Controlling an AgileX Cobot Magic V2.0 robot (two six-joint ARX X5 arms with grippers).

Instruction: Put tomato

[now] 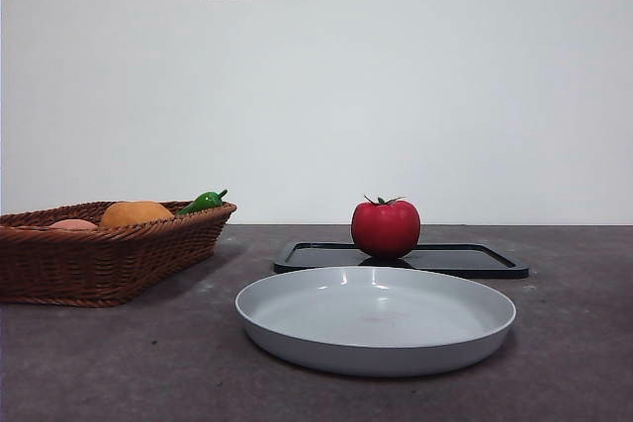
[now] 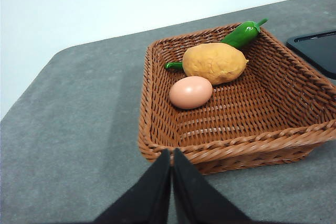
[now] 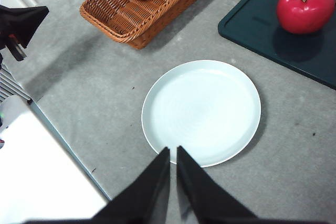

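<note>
The red tomato (image 1: 386, 227) with a green stem stands on a flat dark tray (image 1: 465, 259) behind an empty grey plate (image 1: 376, 318). In the right wrist view the tomato (image 3: 305, 8) sits on the tray (image 3: 257, 24) beyond the plate (image 3: 202, 111). My right gripper (image 3: 173, 150) is shut and empty, high above the plate's near rim, well apart from the tomato. My left gripper (image 2: 171, 151) is shut and empty, above the table just outside the wicker basket (image 2: 152, 93). Neither gripper shows in the front view.
The brown wicker basket (image 1: 99, 264) stands at the left, holding an orange round fruit (image 2: 214, 62), a green pepper (image 2: 241, 34) and an egg (image 2: 191, 92). The left arm (image 3: 18, 22) shows at the right wrist view's edge. A white surface (image 3: 37, 171) borders the table.
</note>
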